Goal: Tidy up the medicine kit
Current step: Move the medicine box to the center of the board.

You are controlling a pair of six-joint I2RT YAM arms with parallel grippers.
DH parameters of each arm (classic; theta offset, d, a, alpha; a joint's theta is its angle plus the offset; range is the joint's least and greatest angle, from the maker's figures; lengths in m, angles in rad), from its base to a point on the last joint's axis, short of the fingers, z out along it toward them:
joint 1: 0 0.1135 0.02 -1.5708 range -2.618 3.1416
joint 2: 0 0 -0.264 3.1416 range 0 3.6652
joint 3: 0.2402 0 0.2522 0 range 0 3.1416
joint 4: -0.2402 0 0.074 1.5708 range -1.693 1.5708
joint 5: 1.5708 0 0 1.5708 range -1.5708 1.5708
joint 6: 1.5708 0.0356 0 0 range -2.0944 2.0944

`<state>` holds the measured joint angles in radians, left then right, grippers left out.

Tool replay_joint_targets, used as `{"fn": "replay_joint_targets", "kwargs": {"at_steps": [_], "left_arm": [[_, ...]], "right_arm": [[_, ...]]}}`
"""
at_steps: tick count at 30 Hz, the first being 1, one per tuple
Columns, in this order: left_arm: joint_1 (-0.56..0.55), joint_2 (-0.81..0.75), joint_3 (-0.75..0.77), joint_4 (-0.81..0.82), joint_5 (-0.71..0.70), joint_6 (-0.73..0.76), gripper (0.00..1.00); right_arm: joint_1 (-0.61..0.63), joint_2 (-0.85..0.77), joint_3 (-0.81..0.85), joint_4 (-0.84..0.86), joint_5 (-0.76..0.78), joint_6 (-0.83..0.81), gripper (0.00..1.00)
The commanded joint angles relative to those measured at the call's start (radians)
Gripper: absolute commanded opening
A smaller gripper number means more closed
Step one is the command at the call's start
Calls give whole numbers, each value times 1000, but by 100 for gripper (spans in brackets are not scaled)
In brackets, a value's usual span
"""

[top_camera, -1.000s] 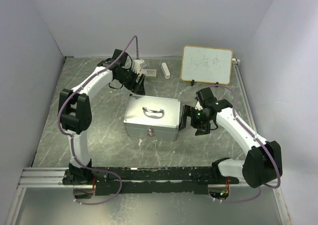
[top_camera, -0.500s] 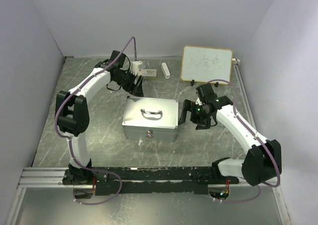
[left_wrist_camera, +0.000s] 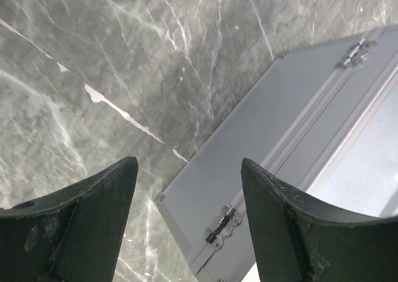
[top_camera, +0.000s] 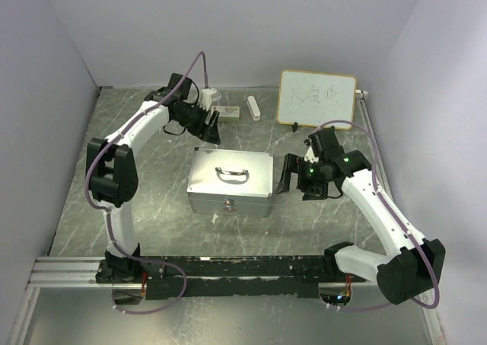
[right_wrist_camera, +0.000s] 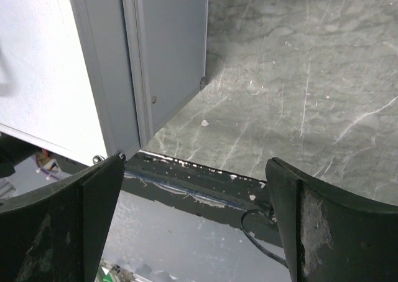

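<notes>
**A:** How do the jaws stand?

**B:** Both are released and grip nothing. The right gripper (top_camera: 289, 179) is spread wide, with the side wall of the medicine kit (top_camera: 232, 183) just ahead of its fingers, not touching. The left gripper (top_camera: 211, 126) hangs parted above the kit's hinged back wall.

**A:** The kit looks shut. How should it be opened?

**B:** I'd steady that side wall with the right. Free the front latch (top_camera: 230, 202) first, then raise the lid evenly, not by one corner.
</notes>
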<state>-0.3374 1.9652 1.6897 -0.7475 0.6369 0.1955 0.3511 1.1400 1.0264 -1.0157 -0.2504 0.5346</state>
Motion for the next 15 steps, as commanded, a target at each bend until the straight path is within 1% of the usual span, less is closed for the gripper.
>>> {"fn": "replay_joint_targets", "kwargs": {"at_steps": [1,8,13,15], "left_arm": [[3,37,55,51,-24,-57,79],[3,50,41,65,-38,-76,78],[3,57,43,58,-45,-68,78],[3,59,45,56,-48,-65,78]], "right_arm": [[14,-14,6,-45,-32,-29,100],[21,-27,27,-88,-87,-71,100],[49,-36,-6,-52,-146,-59,100],[84,-27,-18,-28,-167,-46,100]]}}
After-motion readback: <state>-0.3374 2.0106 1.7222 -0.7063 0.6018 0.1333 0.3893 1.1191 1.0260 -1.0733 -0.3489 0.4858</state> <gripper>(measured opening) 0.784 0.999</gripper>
